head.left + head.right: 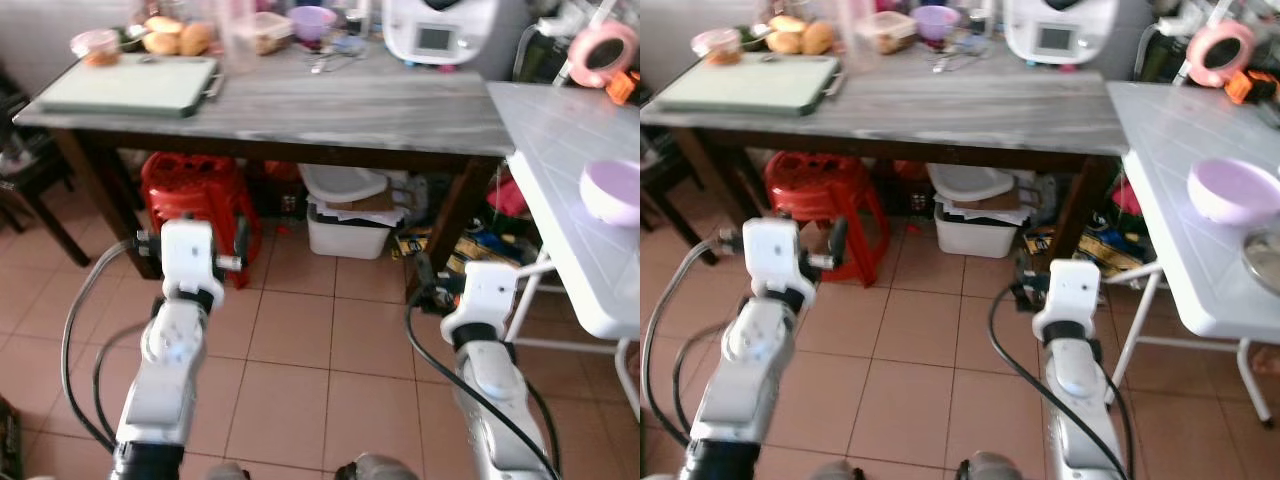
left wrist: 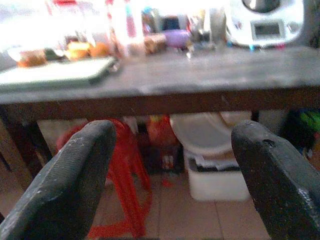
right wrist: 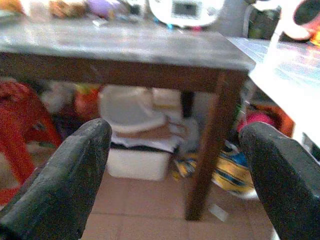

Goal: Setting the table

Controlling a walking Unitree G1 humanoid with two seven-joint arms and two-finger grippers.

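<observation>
At the far left corner of the grey worktop (image 1: 330, 105) lies a pale green tray (image 1: 130, 85), flat, with a handle at its right end. Behind it, along the back edge, stand a small pink tub (image 1: 96, 45), some bread rolls (image 1: 178, 37), a clear food box (image 1: 268, 32) and a small purple bowl (image 1: 313, 20); a white kitchen appliance (image 1: 440, 28) sits toward the back right corner.

Below, the left pincer (image 2: 165, 175) hangs low before the worktop's front edge, its fingers (image 2: 70, 180) spread wide and empty, a red stool (image 1: 195, 200) beyond it. The right pincer (image 3: 175, 175) is likewise released and empty, facing the worktop's right leg.

To the right stands a white folding worktop (image 1: 1170, 170), and near its left edge rests a lilac bowl (image 1: 1235, 190), upright. It looks like light, stiff plastic, smooth and likely slippery; pinching the rim, one finger inside and one outside, seems safest. The tray would probably be best taken by its handle.
</observation>
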